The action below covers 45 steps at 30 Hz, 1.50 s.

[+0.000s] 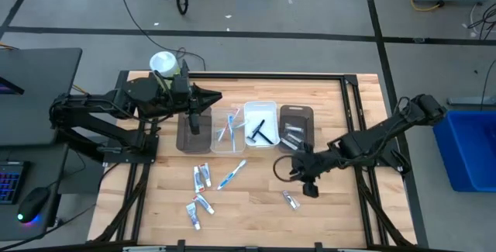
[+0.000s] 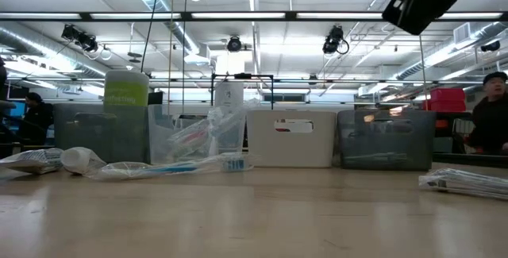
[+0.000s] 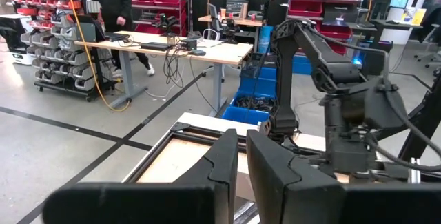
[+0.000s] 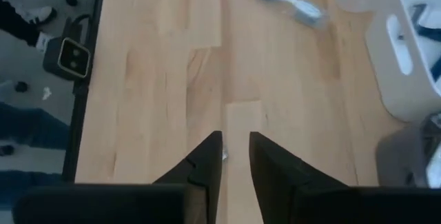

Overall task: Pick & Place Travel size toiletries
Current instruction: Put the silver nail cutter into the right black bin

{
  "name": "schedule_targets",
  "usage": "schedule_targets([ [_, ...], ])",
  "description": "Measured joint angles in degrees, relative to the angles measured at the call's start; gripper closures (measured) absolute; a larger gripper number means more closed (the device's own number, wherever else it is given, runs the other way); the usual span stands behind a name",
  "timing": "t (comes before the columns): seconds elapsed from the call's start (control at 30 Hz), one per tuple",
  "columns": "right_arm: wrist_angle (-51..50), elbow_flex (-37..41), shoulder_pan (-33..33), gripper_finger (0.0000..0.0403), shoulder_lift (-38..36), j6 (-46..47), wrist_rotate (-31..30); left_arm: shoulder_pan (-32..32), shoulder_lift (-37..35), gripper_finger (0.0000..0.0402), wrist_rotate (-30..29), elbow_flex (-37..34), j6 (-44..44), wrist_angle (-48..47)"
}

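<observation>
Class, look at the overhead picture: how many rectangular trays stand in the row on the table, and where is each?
4, side by side across the table's middle: the dark tray leftmost, then the clear tray, the white tray, and another dark tray rightmost. None looks hidden.

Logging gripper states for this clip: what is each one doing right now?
Left gripper: shut, holding nothing visible, raised above the dark tray.
Right gripper: fingers nearly together above the table; a small silvery bit shows between them, grip cannot be told.

Contents of the dark tray (image 1: 297,127), too small to identify.
</observation>
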<state>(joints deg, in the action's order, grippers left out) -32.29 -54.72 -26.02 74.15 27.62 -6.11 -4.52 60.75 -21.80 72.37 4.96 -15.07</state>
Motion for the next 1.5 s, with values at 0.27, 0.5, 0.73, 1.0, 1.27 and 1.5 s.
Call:
schedule_targets([
  [0.27,4.36,0.0,-5.11,0.0329,2.93,-0.02,-1.38,0.01,0.0,0.0361,0.0,0.01,-0.05,-0.01],
  [0.5,11.7,0.0,-6.8,0.0364,6.52,-0.61,-1.27,0.01,0.0,0.0361,0.0,0.01,-0.05,-0.02],
  [0.73,11.03,-0.91,-6.77,0.0392,6.54,-1.16,-0.68,0.01,0.0,0.0361,0.0,0.01,-0.1,-0.02],
  [1.0,3.83,-6.99,-6.75,0.0398,6.54,-1.8,-1.21,0.01,0.0,0.0361,-0.02,-0.01,-2.44,-0.02],
  [1.27,0.62,-7.69,-6.15,0.0399,9.58,1.91,-1.18,0.01,0.01,0.0361,-0.04,-0.01,-2.44,-0.03],
  [1.5,0.61,-7.69,-6.13,0.0396,17.33,4.83,-0.72,0.01,0.02,0.0361,-0.09,-0.01,-3.39,-0.04],
])
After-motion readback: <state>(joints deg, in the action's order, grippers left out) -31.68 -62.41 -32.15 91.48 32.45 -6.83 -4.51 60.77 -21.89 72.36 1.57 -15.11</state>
